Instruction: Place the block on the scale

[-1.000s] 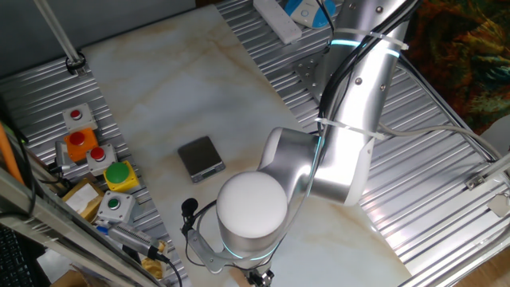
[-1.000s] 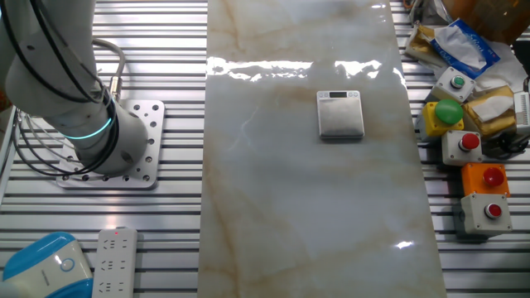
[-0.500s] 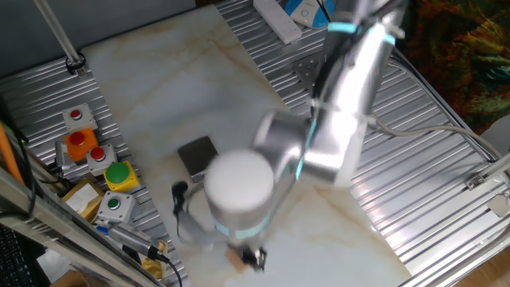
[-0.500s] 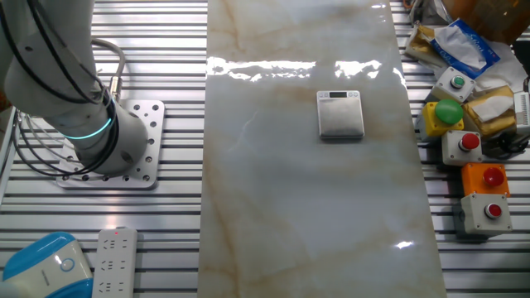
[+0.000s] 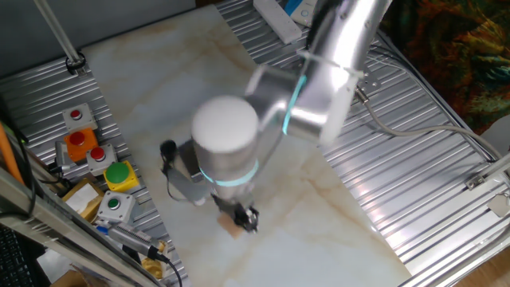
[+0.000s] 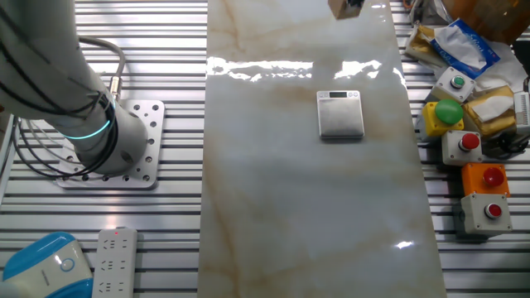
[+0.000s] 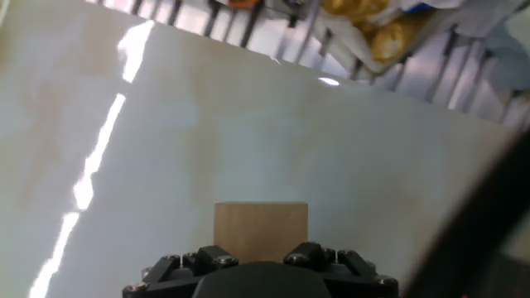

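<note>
Hand view, block [image 7: 261, 231] held in hand [image 7: 261, 252]

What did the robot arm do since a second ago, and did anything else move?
The arm swung across the table toward the scale, carrying the block in its gripper. The block has now come into the other fixed view at the top edge. The scale and the button boxes stayed where they were.

Silver arm [image 5: 319, 80] with white rounded cap, glowing teal rings, black cables; claw [image 5: 243, 219] seemingly black.
</note>
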### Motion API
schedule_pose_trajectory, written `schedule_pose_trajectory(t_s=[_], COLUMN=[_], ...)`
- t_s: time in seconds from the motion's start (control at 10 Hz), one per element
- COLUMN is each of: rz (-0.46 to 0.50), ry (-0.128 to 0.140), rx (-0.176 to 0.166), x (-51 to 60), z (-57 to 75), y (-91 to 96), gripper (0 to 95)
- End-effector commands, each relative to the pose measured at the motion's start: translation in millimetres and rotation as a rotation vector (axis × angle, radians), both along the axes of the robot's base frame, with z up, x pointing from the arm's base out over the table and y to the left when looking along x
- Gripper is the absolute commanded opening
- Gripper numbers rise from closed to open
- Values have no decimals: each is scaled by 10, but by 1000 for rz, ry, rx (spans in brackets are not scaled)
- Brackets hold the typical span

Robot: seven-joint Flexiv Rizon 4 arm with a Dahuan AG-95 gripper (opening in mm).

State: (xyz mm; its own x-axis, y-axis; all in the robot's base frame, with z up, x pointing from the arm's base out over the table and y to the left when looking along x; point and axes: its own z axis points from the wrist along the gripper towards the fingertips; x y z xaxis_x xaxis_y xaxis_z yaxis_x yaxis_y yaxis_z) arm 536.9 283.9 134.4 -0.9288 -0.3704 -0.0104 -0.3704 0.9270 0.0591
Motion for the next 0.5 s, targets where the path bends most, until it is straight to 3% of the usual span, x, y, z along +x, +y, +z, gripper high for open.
schedule_pose_trajectory(t_s=[0.1, 0.4, 0.5], rz=[51, 78, 81], ry=[4, -2, -5], rx=[-2, -12, -12], x=[-42, -91, -92], z=[144, 92, 79], y=[-568, -1015, -1086], gripper=[0, 0, 0])
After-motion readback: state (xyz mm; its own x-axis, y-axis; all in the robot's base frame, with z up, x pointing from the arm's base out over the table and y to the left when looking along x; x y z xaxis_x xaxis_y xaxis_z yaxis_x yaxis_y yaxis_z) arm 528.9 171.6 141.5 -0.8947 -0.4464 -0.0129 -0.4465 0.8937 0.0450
